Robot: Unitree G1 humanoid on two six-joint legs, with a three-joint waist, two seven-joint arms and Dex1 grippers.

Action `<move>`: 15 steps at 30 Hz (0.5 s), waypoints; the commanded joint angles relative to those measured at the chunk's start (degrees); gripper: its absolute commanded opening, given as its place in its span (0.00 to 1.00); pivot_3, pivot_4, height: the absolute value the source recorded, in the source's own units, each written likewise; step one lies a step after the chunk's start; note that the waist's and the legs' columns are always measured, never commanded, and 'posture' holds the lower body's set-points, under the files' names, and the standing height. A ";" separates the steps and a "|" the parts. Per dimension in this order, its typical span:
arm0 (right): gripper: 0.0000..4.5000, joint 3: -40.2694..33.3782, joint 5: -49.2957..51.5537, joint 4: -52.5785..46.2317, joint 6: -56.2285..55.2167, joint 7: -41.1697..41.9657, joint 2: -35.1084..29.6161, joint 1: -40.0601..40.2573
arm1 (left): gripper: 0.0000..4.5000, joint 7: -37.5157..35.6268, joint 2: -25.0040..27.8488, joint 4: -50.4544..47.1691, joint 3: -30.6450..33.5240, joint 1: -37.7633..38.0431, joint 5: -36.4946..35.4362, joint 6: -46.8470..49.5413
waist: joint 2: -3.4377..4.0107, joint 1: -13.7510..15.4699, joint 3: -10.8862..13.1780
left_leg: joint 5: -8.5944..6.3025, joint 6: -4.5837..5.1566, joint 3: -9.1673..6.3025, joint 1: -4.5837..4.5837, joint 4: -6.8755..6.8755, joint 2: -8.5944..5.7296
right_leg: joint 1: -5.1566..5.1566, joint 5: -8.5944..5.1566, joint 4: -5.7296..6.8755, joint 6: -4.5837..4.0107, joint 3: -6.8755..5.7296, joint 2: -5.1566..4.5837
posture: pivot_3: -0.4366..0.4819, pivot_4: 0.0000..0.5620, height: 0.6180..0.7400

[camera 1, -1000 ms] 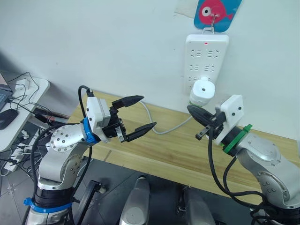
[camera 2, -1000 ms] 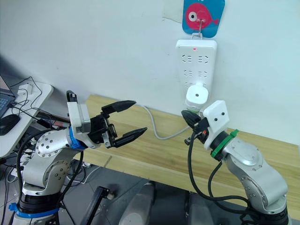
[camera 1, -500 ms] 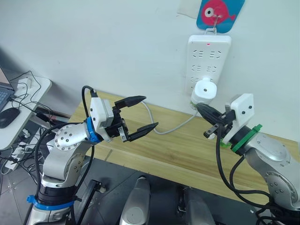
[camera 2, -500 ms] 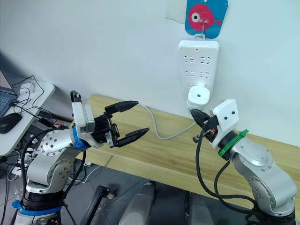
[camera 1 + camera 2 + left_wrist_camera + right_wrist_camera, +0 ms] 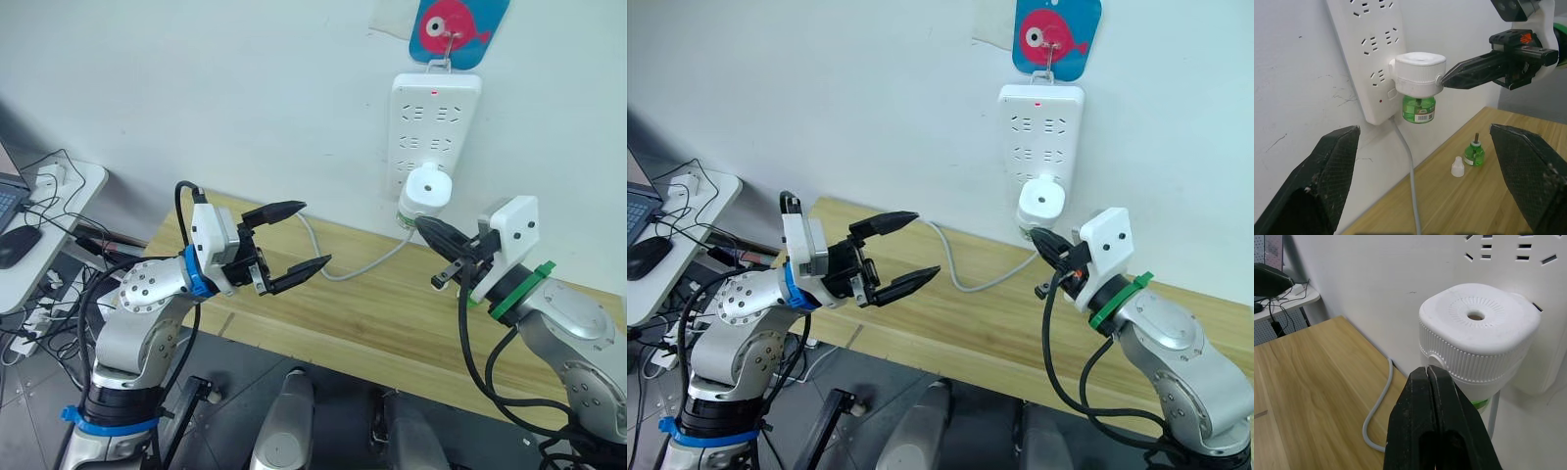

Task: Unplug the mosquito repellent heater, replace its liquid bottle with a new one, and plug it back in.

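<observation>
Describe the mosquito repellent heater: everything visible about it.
The heater is a small, rounded white plastic unit with a ribbed side band and a flat top bearing a round vent hole ringed by fine radial ridges. It sits plugged into the lower part of the white power strip hanging on the wall. A green liquid bottle with a barcode label hangs beneath it. The right gripper, shut, has its fingertips at the heater's side, at a small round button.

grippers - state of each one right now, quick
Left gripper: open, holding nothing.
Right gripper: shut, empty, tips at the mosquito repellent heater.
</observation>
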 commanded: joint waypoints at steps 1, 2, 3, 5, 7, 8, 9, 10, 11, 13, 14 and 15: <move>0.00 -0.74 0.81 -2.67 0.00 -1.08 0.28 -1.08 | 1.00 -0.29 -0.19 -0.95 -0.11 -0.56 0.11 -1.55 | 0.00 0.00 0.00 | 0.00 0.00 0.00 0.00 0.00 0.01 | 0.00 0.00 0.00 0.00 0.00 0.00 | 0.80 0.46 1.00; 0.00 -0.68 0.78 -2.63 0.19 -1.54 0.40 -1.21 | 1.00 -0.24 -0.26 -0.90 -0.15 -0.59 0.15 -1.55 | 0.00 0.00 0.00 | 0.00 0.00 0.01 0.01 0.00 0.01 | 0.00 0.01 0.00 -0.01 0.01 0.01 | 0.80 0.46 1.00; 0.00 -0.58 0.55 -2.55 0.28 -1.94 0.45 -1.24 | 1.00 -0.27 -0.31 -0.81 -0.20 -0.63 0.19 -1.67 | 0.00 0.00 0.00 | 0.00 0.00 0.01 0.01 0.00 0.01 | 0.00 0.01 0.00 -0.01 0.01 0.01 | 0.80 0.46 1.00; 0.00 -0.48 -0.71 -2.19 0.50 -2.86 0.24 -0.98 | 1.00 -0.21 -0.38 -0.63 -0.29 -0.67 0.27 -1.80 | 0.00 0.00 0.00 | 0.00 0.00 0.02 0.01 0.00 0.01 | 0.00 0.01 0.00 -0.02 0.01 0.01 | 0.80 0.47 1.00; 0.00 -0.39 -1.60 -2.08 0.52 -3.29 -0.21 -0.74 | 1.00 -0.11 -0.42 -0.75 -0.35 -0.52 0.29 -1.83 | 0.00 0.00 0.00 | 0.00 0.00 0.03 0.02 0.01 0.02 | 0.00 0.03 0.01 -0.03 0.02 0.02 | 0.80 0.47 1.00; 0.00 -0.27 -2.17 -1.91 0.63 -3.77 -0.23 -0.85 | 1.00 -0.10 -0.45 -0.73 -0.39 -0.47 0.32 -1.86 | 0.00 0.00 0.00 | -0.01 0.01 0.05 0.03 0.01 0.03 | 0.00 0.04 0.01 -0.04 0.02 0.02 | 0.80 0.47 1.00; 0.00 -0.20 -2.63 -1.80 0.69 -4.20 -0.18 -1.01 | 1.00 -0.07 -0.47 -0.79 -0.42 -0.40 0.33 -1.85 | 0.00 0.00 0.00 | -0.03 0.05 0.05 0.04 0.02 0.03 | 0.01 0.04 0.02 -0.04 0.03 0.02 | 0.80 0.47 1.00; 0.00 -0.07 -3.25 -1.63 0.74 -4.73 -0.07 -1.30 | 1.00 -0.04 -0.50 -0.80 -0.47 -0.36 0.37 -1.87 | 0.00 -0.01 0.00 | -0.05 0.10 0.06 0.05 0.03 0.04 | 0.02 0.05 0.03 -0.04 0.03 0.03 | 0.80 0.47 1.00; 0.00 0.05 -3.71 -1.45 0.73 -5.14 0.04 -1.58 | 1.00 -0.02 -0.53 -0.75 -0.51 -0.37 0.39 -1.88 | 0.00 -0.01 0.00 | -0.06 0.10 0.06 0.06 0.03 0.05 | 0.03 0.06 0.03 -0.05 0.03 0.04 | 0.80 0.47 1.00; 0.00 0.07 -4.31 -1.16 0.84 -6.00 0.57 -2.00 | 1.00 0.05 -0.62 -0.79 -0.65 -0.36 0.42 -1.84 | 0.00 -0.01 0.00 | -0.06 0.11 0.07 0.08 0.06 0.07 | 0.05 0.08 0.04 -0.05 0.04 0.05 | 0.79 0.47 1.00; 0.00 0.00 -4.38 -1.19 0.79 -6.27 0.81 -2.06 | 1.00 0.07 -0.63 -0.86 -0.72 -0.29 0.42 -1.83 | 0.00 -0.02 0.00 | -0.06 0.11 0.09 0.10 0.07 0.08 | 0.06 0.09 0.05 -0.05 0.05 0.06 | 0.79 0.47 1.00; 0.00 -0.01 -4.37 -1.24 0.85 -6.46 1.01 -2.11 | 1.00 0.04 -0.65 -0.82 -0.78 -0.25 0.43 -1.86 | 0.00 -0.02 0.00 | -0.06 0.11 0.10 0.13 0.07 0.09 | 0.08 0.11 0.05 -0.05 0.06 0.07 | 0.79 0.47 1.00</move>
